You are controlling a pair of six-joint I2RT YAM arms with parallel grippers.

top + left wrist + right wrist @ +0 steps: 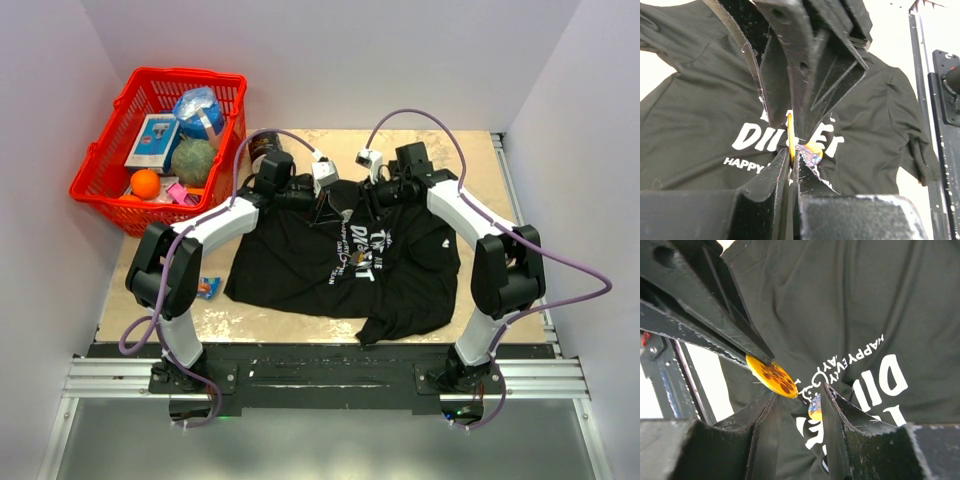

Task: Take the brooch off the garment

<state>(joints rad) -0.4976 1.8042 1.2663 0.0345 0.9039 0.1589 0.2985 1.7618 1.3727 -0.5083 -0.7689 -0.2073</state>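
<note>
**Q:** Status, left to right?
**A:** Left gripper (pixel 792 159): closed narrow on the rim of the brooch (pixel 772 376), at the lettering (pixel 752 135) on the shirt (pixel 290 265). Right gripper (pixel 799 399): beside the lettering, jaws part open and empty.
**Q:** Hazards?
**A:** The rim hold may slip. If the pin is still engaged, pulling would likely drag or tear the cloth.

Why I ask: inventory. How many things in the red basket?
5 visible: blue bag rear, box left, green ball centre, orange ball and pink piece front; others may be hidden.
</note>
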